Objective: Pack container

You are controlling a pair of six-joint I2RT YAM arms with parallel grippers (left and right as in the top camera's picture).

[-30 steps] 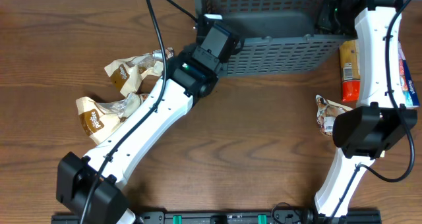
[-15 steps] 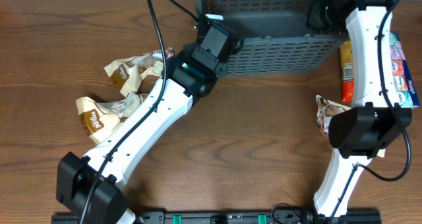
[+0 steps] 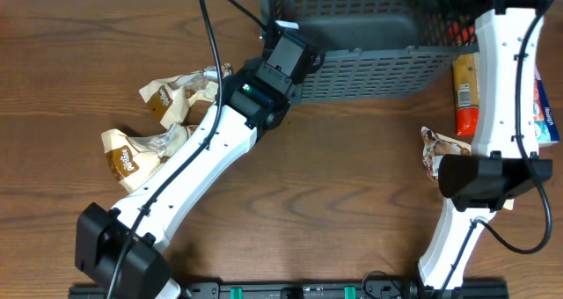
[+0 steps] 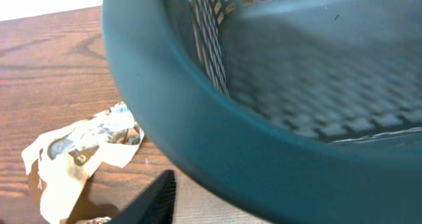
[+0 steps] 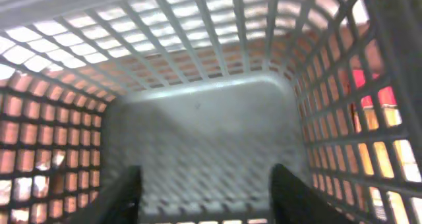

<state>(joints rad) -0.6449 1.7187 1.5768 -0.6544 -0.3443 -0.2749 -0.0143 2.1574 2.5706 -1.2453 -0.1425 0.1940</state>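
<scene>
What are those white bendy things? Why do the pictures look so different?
Those are two robot arms, each ending in a two-finger pincer. One picture looks down from above a wooden table. A dark basket stands at its far edge, with brown snack packets to the left and an orange packet to the right. The other two pictures come from small cameras on the wrists. The left pincer is at the basket's corner, opening and not gripping it. The right pincer hangs open over the basket, holding nothing.
</scene>
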